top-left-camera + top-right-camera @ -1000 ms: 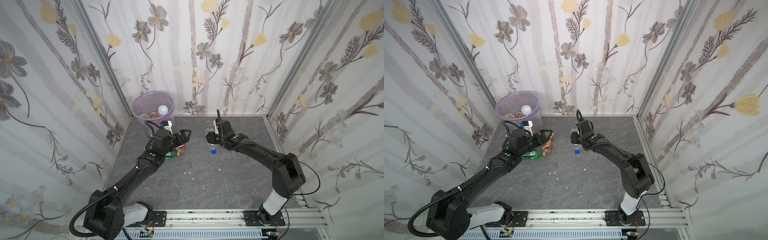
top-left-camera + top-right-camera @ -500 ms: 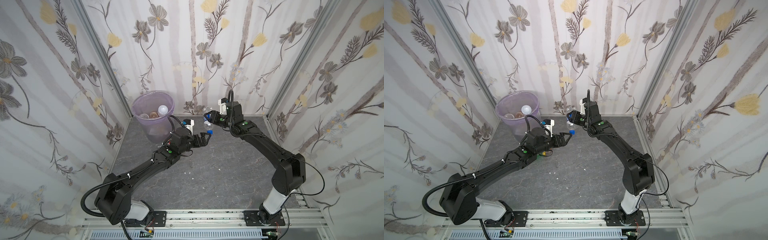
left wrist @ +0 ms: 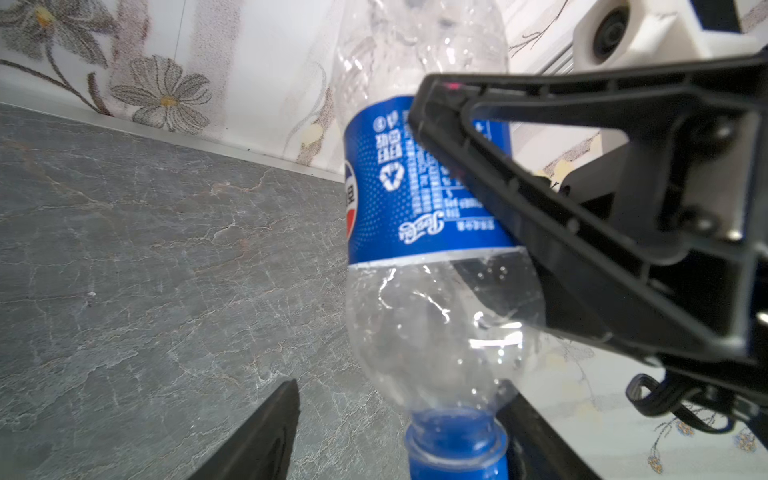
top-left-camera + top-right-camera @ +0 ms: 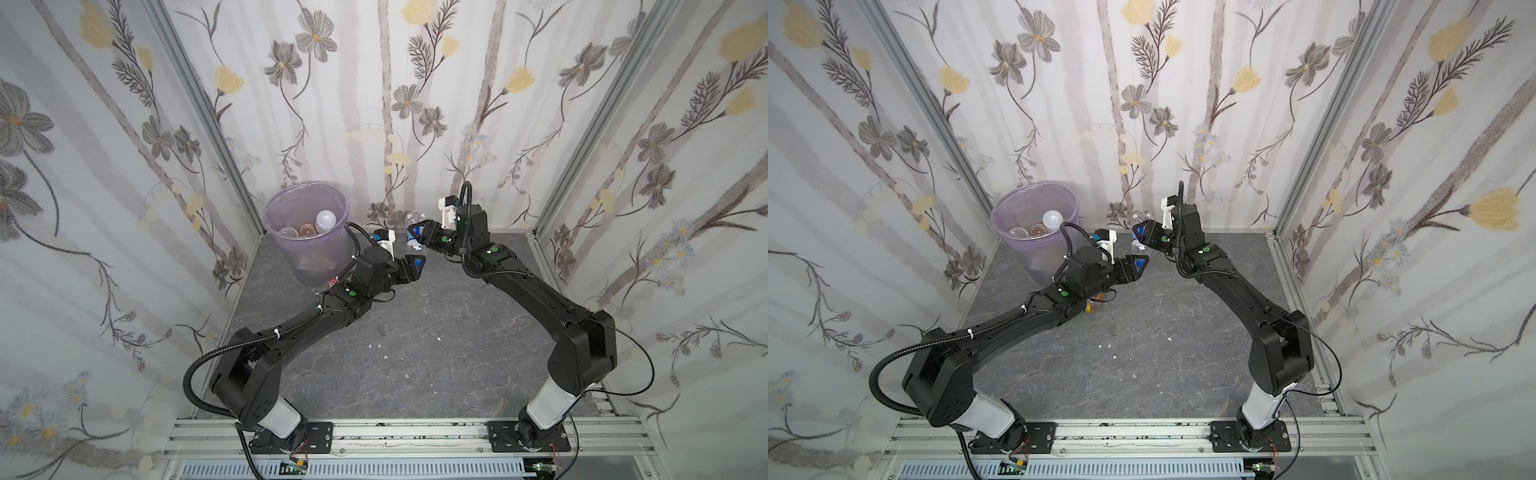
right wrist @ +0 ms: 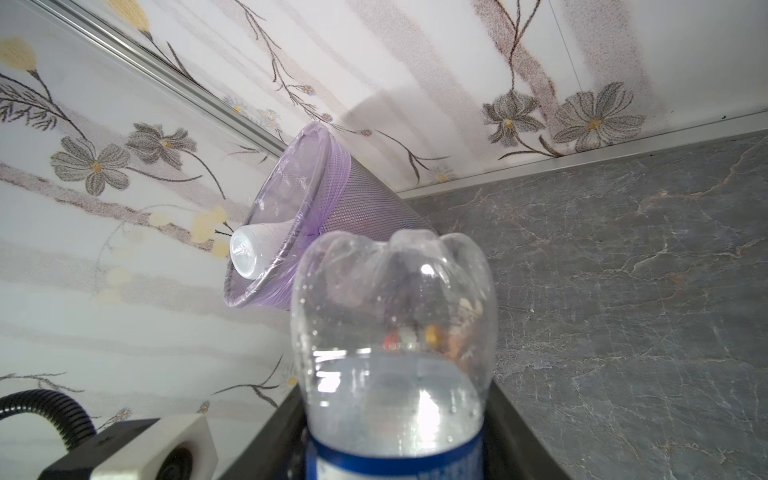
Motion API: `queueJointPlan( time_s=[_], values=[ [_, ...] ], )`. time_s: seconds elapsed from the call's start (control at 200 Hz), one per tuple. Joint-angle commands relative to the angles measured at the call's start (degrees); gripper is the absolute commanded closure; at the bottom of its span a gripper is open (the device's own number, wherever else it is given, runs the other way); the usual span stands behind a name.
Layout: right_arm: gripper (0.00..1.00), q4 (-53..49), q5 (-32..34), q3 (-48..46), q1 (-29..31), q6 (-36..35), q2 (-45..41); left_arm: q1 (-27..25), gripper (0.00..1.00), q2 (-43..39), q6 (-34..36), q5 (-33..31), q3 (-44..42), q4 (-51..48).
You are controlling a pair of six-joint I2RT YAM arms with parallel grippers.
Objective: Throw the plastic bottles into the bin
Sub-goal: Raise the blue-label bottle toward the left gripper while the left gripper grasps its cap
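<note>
Off to the far side of the left jaws, in the back corner: the bin (image 4: 309, 259), already loaded with a few bottles (image 4: 325, 220). Behind those jaws, under the left forearm — one or two more bottles (image 4: 1089, 308) on the desk (image 4: 415, 374), mostly hidden. Left gripper (image 4: 410, 267) raised off the desk, jaws spread, one on each side of the blue cap, not pinching it, judging by the wrist view. Rising from between those jaws: a clear bottle with a blue label (image 3: 415, 187), hanging cap-down. Right gripper (image 4: 424, 233) level with the label, jaws pinching the bottle across its middle, well clear of the desk.

Looks like a hand-over in mid-air, right to left, with the bin on the left arm's side. Next, probably: press the left jaws onto the neck just above the cap, confirm the hold, only then spread the right jaws — then carry over the rim and let go. Worth minding the smooth, crushable plastic.
</note>
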Motion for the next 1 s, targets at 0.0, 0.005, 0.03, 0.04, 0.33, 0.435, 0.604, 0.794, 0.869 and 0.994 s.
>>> queueJointPlan(
  time_s=[0.0, 0.005, 0.03, 0.04, 0.33, 0.435, 0.604, 0.794, 0.869, 0.994],
  values=[
    [0.45, 4.69, -1.16, -0.60, 0.04, 1.46, -0.44, 0.03, 0.34, 1.13, -1.03, -0.45, 1.27, 3.05],
    [0.45, 4.72, -1.17, -0.62, 0.04, 1.48, -0.44, 0.03, 0.34, 1.19, -1.08, -0.41, 1.29, 3.05],
    [0.45, 4.90, -1.24, -0.64, 0.01, 1.58, -0.46, -0.08, 0.37, 1.53, -1.21, -0.39, 1.47, 3.02],
    [0.45, 4.99, -1.33, -0.64, -0.01, 1.59, -0.37, 0.00, 0.38, 1.63, -1.37, -0.37, 1.49, 3.09],
    [0.45, 6.86, -1.79, -1.55, 0.11, 2.56, -0.96, -0.15, 0.56, 2.68, -2.18, 0.07, 1.49, 3.56],
    [0.45, 6.82, -1.97, -1.68, 0.12, 2.60, -1.05, -0.24, 0.63, 2.39, -2.03, -0.23, 1.47, 3.65],
    [0.40, 6.98, -1.97, -2.70, 0.06, 2.21, -1.82, -0.25, 0.70, 1.29, -1.56, -0.92, 0.88, 3.62],
    [0.20, 6.74, -3.29, -3.06, -0.09, 0.29, -3.84, 0.38, 0.76, 0.48, -1.66, -1.65, -0.08, 2.17],
    [0.10, 6.31, -3.21, -3.02, -0.16, -1.16, -5.56, 1.08, 0.77, -0.20, -1.53, -2.51, -0.43, 0.52],
    [0.00, 4.93, -1.27, -3.23, -0.38, -3.77, -8.91, 1.86, 0.79, -2.48, 0.57, -4.53, -0.21, -3.31]
  ],
)
